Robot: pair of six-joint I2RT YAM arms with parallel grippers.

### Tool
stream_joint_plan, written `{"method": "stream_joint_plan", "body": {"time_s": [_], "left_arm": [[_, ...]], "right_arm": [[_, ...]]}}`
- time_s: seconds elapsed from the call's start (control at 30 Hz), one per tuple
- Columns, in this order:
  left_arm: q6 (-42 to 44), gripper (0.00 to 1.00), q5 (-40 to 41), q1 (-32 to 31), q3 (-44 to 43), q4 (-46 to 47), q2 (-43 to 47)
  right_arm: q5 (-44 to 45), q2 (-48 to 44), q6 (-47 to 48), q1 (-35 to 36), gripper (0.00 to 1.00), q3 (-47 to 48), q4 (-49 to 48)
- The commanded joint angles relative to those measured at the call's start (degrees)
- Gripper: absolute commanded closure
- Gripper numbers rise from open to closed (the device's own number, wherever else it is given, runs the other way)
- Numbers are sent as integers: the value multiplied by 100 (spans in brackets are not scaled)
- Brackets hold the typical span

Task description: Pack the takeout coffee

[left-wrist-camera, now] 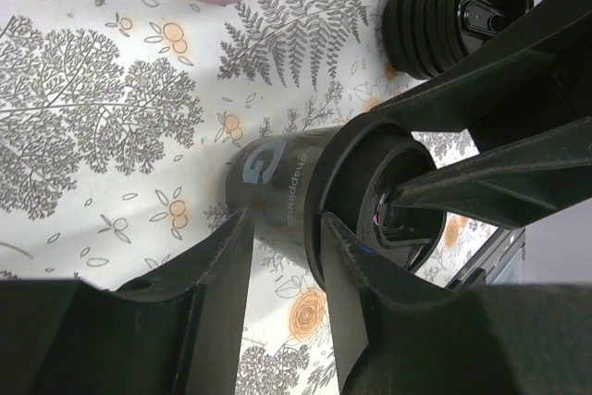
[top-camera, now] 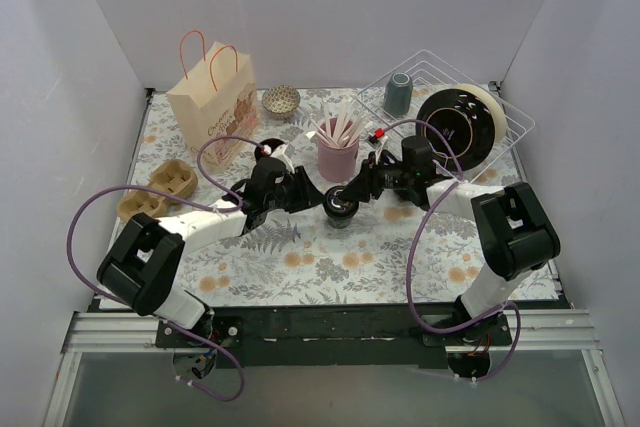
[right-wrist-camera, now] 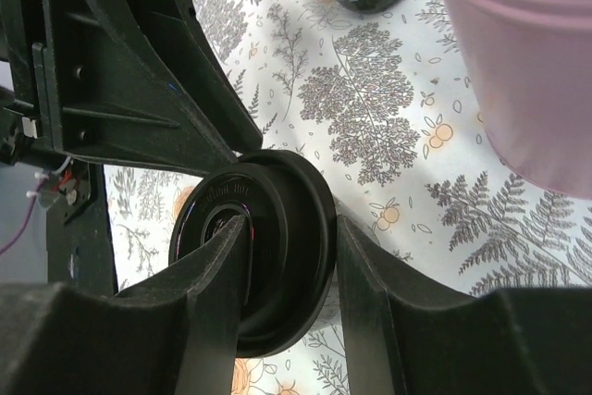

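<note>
The takeout coffee (top-camera: 340, 205) stood upright at the middle of the table, on a matte tablecloth (top-camera: 330, 267) printed with grey ferns and orange flowers. It was a small, tapered black cup with pale lettering on its smooth wall, capped by a glossy black round lid (right-wrist-camera: 277, 191) with a thick, rolled rim.

The left gripper (left-wrist-camera: 285, 219) reached in from the left. Its angular matte-black fingers (left-wrist-camera: 213, 275) were part-spread, one at the lid's rim and the other lower, beside the cup's body. Whether they pressed it, I could not tell.

The right gripper (right-wrist-camera: 294, 224) came in from the opposite side, its jaws also partly apart. One fingertip lay over the lid's shiny top and the other sat beside the rim. A true pinch could not be made out.

Just behind the coffee stood a pink, smooth-walled plastic cup (top-camera: 338, 155). A ribbed stack of black lids (left-wrist-camera: 453, 11) lay nearby. A kraft paper bag (top-camera: 212, 107) with looped handles stood far left, above a moulded pulp cup carrier (top-camera: 158, 192).
</note>
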State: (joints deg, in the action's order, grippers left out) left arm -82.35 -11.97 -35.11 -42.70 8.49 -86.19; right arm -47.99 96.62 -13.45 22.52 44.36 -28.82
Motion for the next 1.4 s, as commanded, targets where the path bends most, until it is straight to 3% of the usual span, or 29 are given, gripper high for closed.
{"method": "stream_joint_plan", "body": {"time_s": [0.0,0.43,0.73,1.03,1.37], "left_arm": [[122,65,-518,-312,288,-1464,-126],[781,55,-921,514,-555,-1886,-73],[984,51,-1211,602,-880,-1965,-21],[1273,49,-834,813,-1285,-2615,349],[1397,49,-868,998,-1013,-2554,577]], "right_arm": [[606,691,1328,498,82,46,2519],[957,1025,2487,780,82,767,3576],[1054,1043,2576,833,82,750,3532],[1046,1210,2681,912,83,907,3716],[1608,1298,2593,1087,84,1075,3857]]}}
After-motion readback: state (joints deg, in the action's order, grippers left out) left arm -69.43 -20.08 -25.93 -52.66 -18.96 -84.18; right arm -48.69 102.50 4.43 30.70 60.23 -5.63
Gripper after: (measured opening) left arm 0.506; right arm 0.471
